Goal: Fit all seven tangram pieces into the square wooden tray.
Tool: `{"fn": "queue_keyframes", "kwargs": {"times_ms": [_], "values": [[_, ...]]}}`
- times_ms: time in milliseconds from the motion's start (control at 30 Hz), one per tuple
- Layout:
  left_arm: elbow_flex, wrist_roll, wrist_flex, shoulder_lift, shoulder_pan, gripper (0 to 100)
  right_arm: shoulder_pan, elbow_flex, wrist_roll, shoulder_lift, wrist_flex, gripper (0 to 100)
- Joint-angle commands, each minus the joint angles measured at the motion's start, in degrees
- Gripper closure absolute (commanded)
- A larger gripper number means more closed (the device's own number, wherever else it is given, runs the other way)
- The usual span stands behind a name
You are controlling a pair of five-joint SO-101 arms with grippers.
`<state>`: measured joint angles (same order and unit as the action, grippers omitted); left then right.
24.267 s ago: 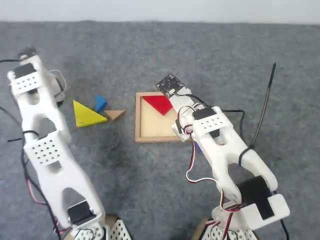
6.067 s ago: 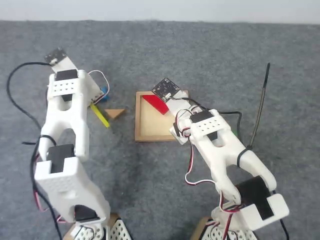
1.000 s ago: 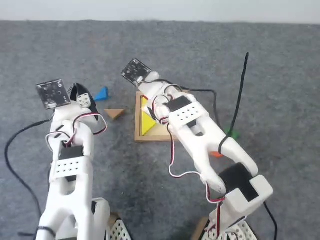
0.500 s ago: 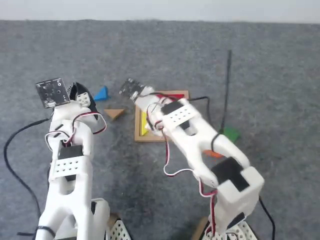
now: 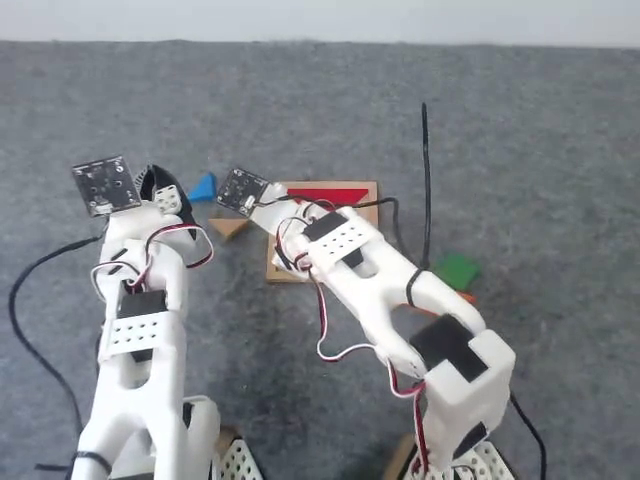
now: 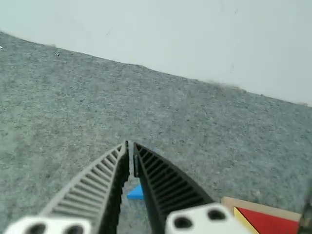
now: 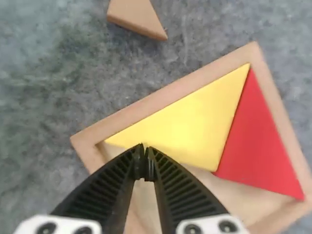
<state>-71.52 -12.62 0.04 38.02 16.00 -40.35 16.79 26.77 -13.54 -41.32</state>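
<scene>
in the square wooden tray (image 5: 374, 196) the yellow triangle (image 7: 190, 126) and the red triangle (image 5: 328, 196) lie edge to edge, the red one along the far side. the tan wooden triangle (image 5: 231, 227) lies just left of the tray, the blue piece (image 5: 203, 186) behind it, and the green piece (image 5: 458, 269) right of the tray.

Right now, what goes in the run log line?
tray: yellow triangle, red triangle in | right gripper: shut, over tray | left gripper: shut, near blue piece | tan triangle: outside

The right arm (image 5: 345, 245) is covering most of the wooden tray (image 5: 372, 200) beneath the right tool (image 7: 144, 147). The left tool (image 6: 129, 145) is hiding part of the blue piece (image 6: 136, 193) lying just beyond it.
</scene>
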Motion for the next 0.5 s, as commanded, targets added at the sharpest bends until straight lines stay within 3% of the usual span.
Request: {"fn": "queue_keyframes", "kwargs": {"times_ms": [0,267,467], "values": [[3.3,-0.26,-1.32,0.26,0.26,99,2.77,-1.67,0.53,10.59,-4.26,99.1],[3.21,-0.18,-1.23,0.26,0.0,99,11.65,4.31,0.09,25.98,-12.79,97.6],[4.18,-0.53,6.33,5.27,-0.26,99,15.69,12.31,-8.09,23.43,-4.18,75.2]]}}
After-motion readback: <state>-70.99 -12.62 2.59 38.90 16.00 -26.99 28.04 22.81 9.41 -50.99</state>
